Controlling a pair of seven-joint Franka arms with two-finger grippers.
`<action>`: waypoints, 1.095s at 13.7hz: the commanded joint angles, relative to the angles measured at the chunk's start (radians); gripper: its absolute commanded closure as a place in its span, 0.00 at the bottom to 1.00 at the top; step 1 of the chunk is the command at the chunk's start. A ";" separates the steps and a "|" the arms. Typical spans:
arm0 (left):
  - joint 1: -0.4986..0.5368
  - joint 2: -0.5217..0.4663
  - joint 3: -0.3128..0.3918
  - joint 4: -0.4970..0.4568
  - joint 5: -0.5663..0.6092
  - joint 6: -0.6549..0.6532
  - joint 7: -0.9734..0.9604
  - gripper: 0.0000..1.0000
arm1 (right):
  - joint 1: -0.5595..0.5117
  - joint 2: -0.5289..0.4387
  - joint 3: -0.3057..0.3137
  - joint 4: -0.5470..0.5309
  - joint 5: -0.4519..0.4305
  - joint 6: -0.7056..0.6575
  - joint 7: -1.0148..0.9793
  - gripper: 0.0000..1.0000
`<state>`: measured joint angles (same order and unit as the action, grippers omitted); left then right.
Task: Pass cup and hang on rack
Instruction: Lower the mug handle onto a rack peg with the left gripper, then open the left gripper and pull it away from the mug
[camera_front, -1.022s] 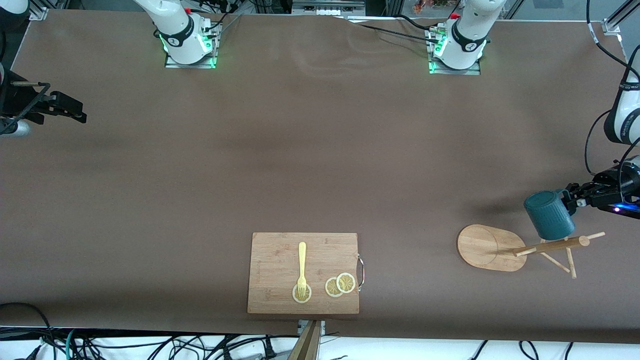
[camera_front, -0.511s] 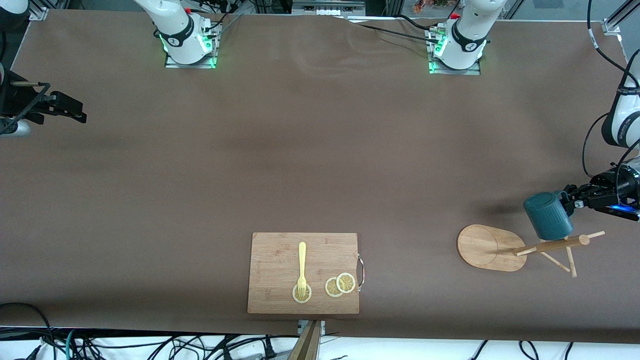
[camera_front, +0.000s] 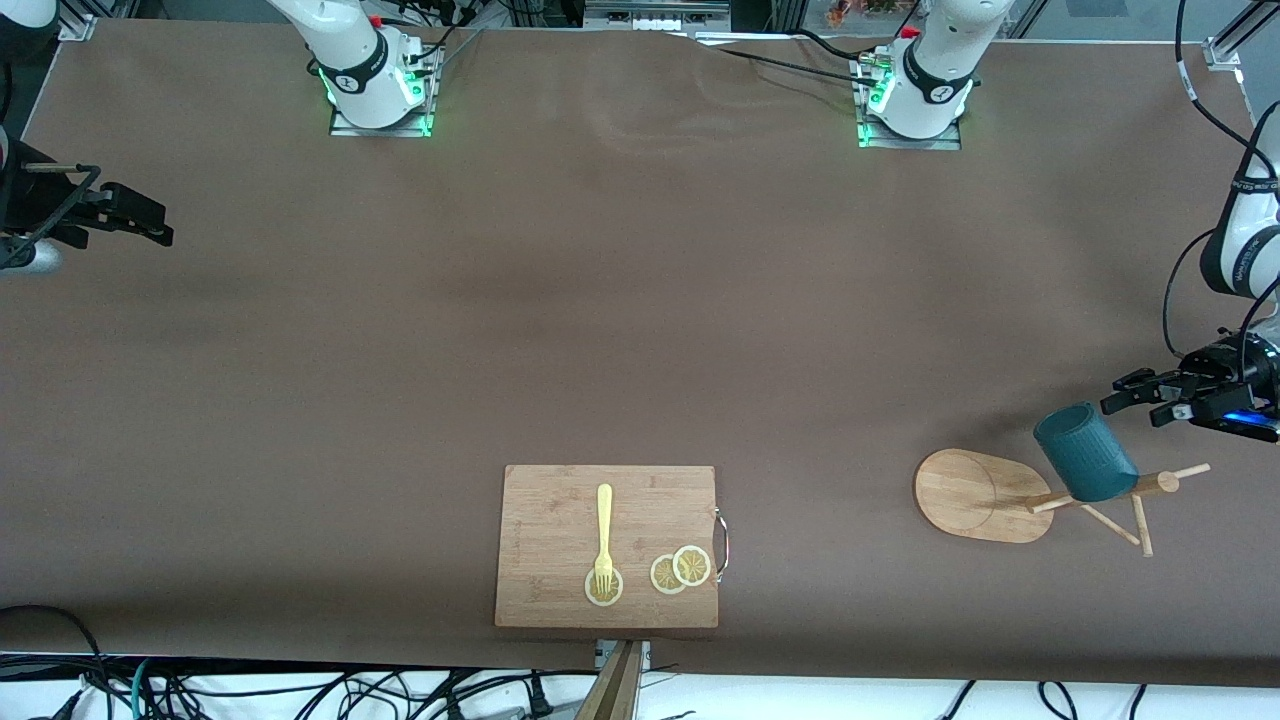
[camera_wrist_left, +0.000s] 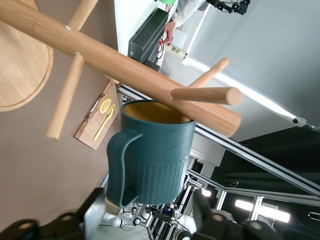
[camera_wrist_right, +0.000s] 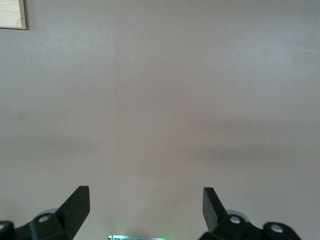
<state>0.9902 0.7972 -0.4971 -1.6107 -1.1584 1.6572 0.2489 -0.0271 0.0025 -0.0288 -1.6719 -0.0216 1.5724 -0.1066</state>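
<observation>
Two grippers work over one brown tabletop (camera_front: 640, 330). The right gripper (camera_front: 150, 228) waits with its jaws wide apart, holding nothing, at the right arm's end. A wooden cutting board (camera_front: 560, 520) carries a yellow fork (camera_front: 604, 535) and lemon slices (camera_front: 681, 569). The wooden rack (camera_front: 985, 495) holds the teal cup (camera_front: 1083, 452) on a peg. The left gripper (camera_front: 1140, 398) hovers just beside the cup, fingers spread and empty.

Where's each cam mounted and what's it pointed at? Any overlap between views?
Front: high across the table, facing both bases; shows left gripper open by the cup on the rack, right gripper waiting at the table's edge.
Left wrist: looks past its own fingers at cup and rack.
Right wrist: looks down at bare table; own open fingers show.
Shared: front and left wrist see cup, rack, board.
</observation>
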 joint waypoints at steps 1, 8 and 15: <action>0.047 -0.010 -0.032 0.014 0.041 -0.010 0.018 0.00 | -0.007 -0.013 0.009 0.004 -0.009 -0.015 0.011 0.00; 0.105 -0.272 -0.057 -0.001 0.359 -0.069 0.154 0.00 | -0.007 -0.013 0.010 0.004 -0.009 -0.015 0.010 0.00; -0.148 -0.765 0.008 -0.064 0.662 -0.076 0.250 0.00 | -0.007 -0.013 0.009 0.004 -0.009 -0.015 0.010 0.00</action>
<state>0.9221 0.1894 -0.5354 -1.5916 -0.5729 1.5648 0.4641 -0.0271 0.0025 -0.0287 -1.6715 -0.0216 1.5719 -0.1066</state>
